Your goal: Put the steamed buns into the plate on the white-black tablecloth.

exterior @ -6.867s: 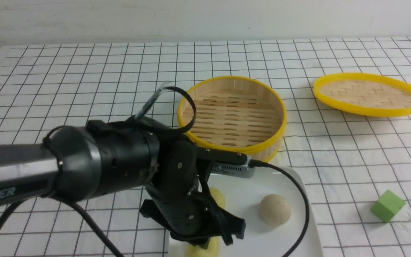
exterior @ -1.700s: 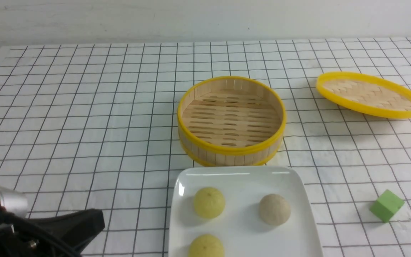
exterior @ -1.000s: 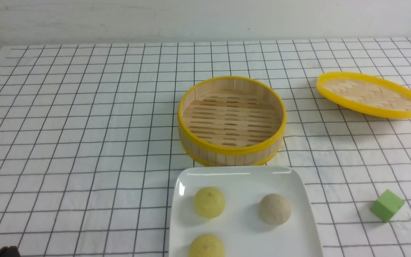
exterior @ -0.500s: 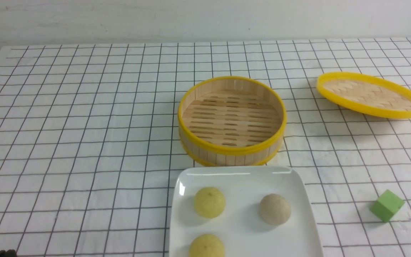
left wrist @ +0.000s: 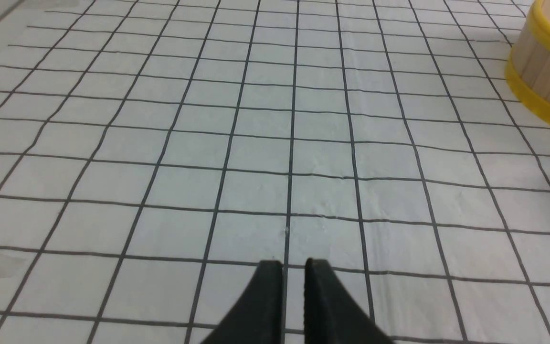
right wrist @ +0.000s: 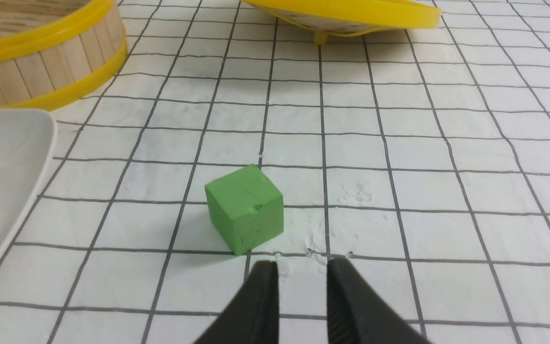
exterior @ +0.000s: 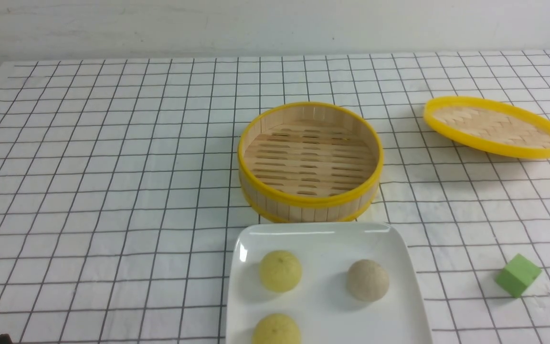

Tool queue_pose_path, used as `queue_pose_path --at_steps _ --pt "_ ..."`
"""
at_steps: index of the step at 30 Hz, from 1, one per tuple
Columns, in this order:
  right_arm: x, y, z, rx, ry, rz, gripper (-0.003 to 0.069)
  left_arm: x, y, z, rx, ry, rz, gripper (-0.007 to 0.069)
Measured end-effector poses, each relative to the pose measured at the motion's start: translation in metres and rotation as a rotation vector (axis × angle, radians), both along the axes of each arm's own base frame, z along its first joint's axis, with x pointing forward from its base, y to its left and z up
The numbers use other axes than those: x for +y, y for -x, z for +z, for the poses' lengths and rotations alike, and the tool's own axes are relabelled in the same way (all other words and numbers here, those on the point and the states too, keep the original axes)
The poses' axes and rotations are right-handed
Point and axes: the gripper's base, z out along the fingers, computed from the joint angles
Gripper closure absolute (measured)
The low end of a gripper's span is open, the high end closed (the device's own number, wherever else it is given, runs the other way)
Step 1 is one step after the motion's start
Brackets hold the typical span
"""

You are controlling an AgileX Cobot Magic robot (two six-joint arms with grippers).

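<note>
White cloth ruled with a thin black grid, the white-black tablecloth (exterior: pixel 112 157), covers the whole table up to a plain pale wall. Over a bare stretch of it, the left gripper (left wrist: pixel 293 267) hangs low with its two black fingertips nearly together, only a thin slit between them and nothing held; in the front view only a dark scrap at the near left corner may belong to that arm, though it is too small to be sure. The right gripper (right wrist: pixel 302 270) likewise hovers above the cloth with a narrow gap between its tips and nothing in it, and the green cube (right wrist: pixel 245 208) sits just beyond its fingers, slightly to one side, not touching them. Farther out, at the near middle of the table, the plate (exterior: pixel 325 234) lies flat on the cloth, its near edge cut off by the frame. All three steamed buns rest on it, apart from one another: a pale yellow bun (exterior: pixel 280 271) toward its left, a beige-grey bun (exterior: pixel 368 280) toward its right, and a second yellow bun (exterior: pixel 276 329) at the near edge. Just behind the plate stands the round bamboo steamer basket (exterior: pixel 309 198), and well off to the far right its woven lid (exterior: pixel 494 126) lies slightly tilted.
</note>
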Motion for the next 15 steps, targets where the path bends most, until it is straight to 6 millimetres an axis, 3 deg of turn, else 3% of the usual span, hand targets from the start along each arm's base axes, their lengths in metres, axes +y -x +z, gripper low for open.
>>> queue_pose_path --at_steps 15 --pt "0.0 0.0 0.0 0.0 0.0 0.0 0.0459 0.0001 0.0 0.0 0.0 -0.002 0.0 0.0512"
